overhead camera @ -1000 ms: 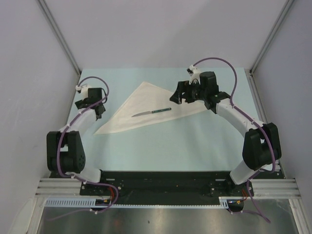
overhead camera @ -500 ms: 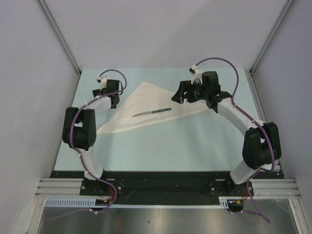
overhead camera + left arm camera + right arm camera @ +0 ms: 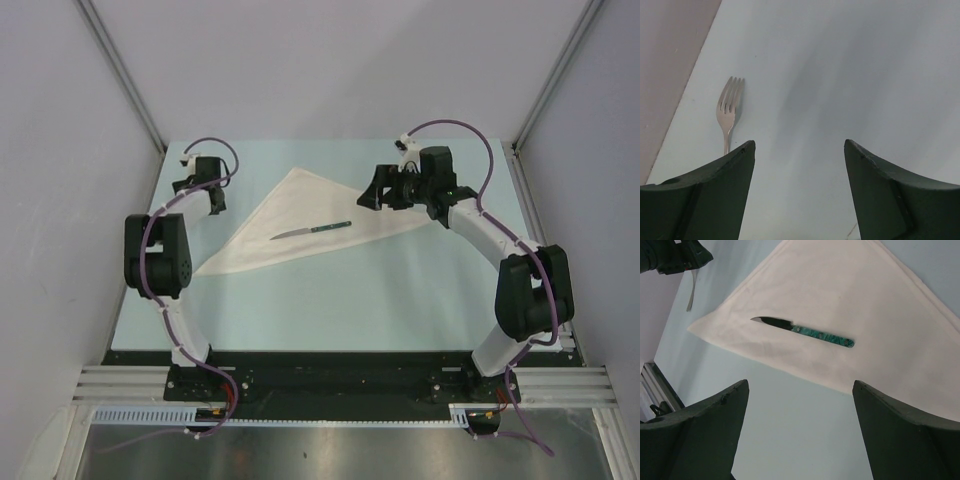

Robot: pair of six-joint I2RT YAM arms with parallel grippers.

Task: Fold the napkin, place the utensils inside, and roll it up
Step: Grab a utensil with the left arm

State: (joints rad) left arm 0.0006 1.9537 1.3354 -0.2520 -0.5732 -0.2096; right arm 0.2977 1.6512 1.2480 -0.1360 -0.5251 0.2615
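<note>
The napkin point(image 3: 300, 222) lies flat on the pale blue bench point(image 3: 330, 300), folded into a white triangle. Its long edge runs from the near left towards the far right, and one corner points to the back. The knife point(image 3: 312, 231) rests on top of the napkin near that long edge. Its teal handle is to the right and its silver blade to the left.

The right fingers point(image 3: 378, 192) hang above the right-hand end of the napkin, spread wide with nothing between them. In the right wrist view the knife and most of the cloth show in the gap between them.

The left fingers point(image 3: 205, 192) are over bare bench to the left of the napkin, close to the left wall. They are also apart and hold nothing. A silver fork point(image 3: 729, 107) lies on the bench beside the wall, its prongs pointing away from the left wrist camera. The lower part of its handle is hidden behind one finger. The fork is well apart from the napkin and the knife.
</note>
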